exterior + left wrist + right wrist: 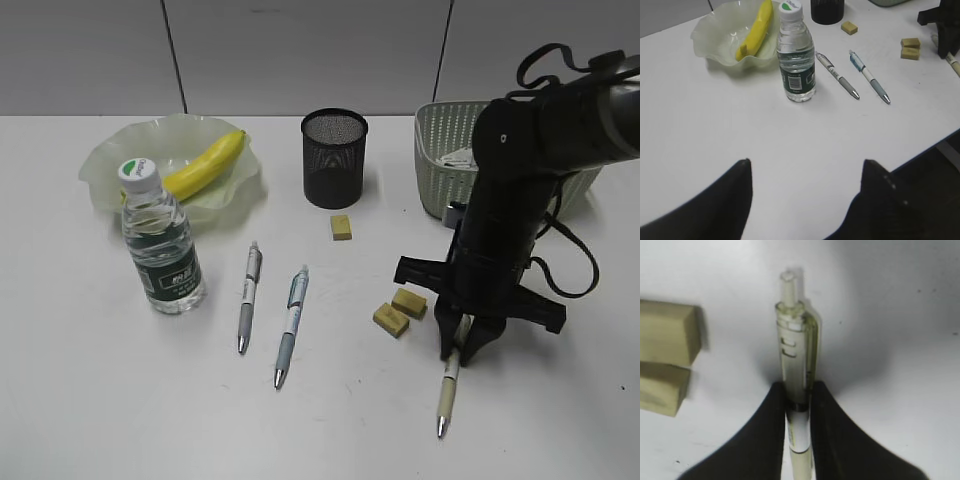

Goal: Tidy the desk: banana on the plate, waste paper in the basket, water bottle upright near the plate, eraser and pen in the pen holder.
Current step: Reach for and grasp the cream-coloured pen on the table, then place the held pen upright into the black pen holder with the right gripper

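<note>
Pen point(796, 390), cream-barrelled, is seen pinched between the two fingers of the right claw point(797, 405) in the right wrist view; the fingers are closed tight against both sides of the barrel, clicker end sticking out past them. In the ext. view the pen point(447, 392) lies on the tabletop point(100, 400) w/ its tip pointing toward the front edge, well in front-right of the pen holder point(334, 158), its upper end under the right claw point(462, 345). Two erasers point(400, 311) are just beside the claw, on its pen-holder side; a third eraser point(341, 227) sits just in front of the pen holder. Two more pens point(270, 312) lie front-left of the pen holder. Left of the pen holder, the banana point(207, 165) is in the plate point(105, 160), w/ the water bottle point(160, 240) upright just in front. The basket point(440, 160) stands right of the pen holder. The left claw point(807, 200) is seen wide open, holding nothing, above bare tabletop.
</note>
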